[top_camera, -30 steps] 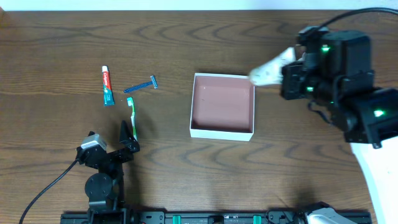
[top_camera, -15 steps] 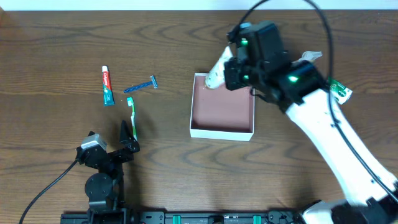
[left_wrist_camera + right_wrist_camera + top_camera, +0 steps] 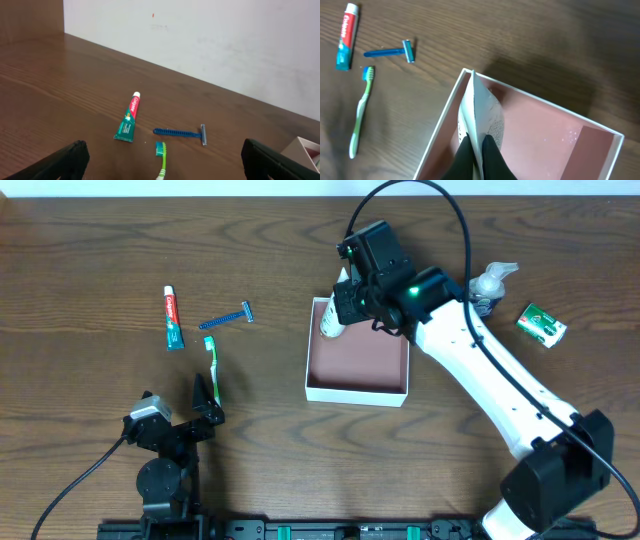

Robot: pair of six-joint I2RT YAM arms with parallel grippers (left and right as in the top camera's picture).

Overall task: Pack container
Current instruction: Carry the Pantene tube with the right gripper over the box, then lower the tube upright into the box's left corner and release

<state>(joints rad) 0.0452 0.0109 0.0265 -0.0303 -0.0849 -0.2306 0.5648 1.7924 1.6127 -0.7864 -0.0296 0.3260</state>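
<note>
on the brown table (image 3: 100,240), the right gripper (image 3: 476,152), jaws clenched on a white tube (image 3: 481,112), has swung left over the far-left corner of the container (image 3: 357,392), so dropping it in looks next; left gripper (image 3: 165,162) jaws released.

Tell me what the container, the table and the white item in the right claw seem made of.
Container: thin white walls, matte pinkish floor; probably cardboard. Table: dark wood grain, low sheen; wood or laminate, cannot tell. White tube, pinched in the right claw: flat crimped end, faint speckling; likely soft plastic, matte.
</note>
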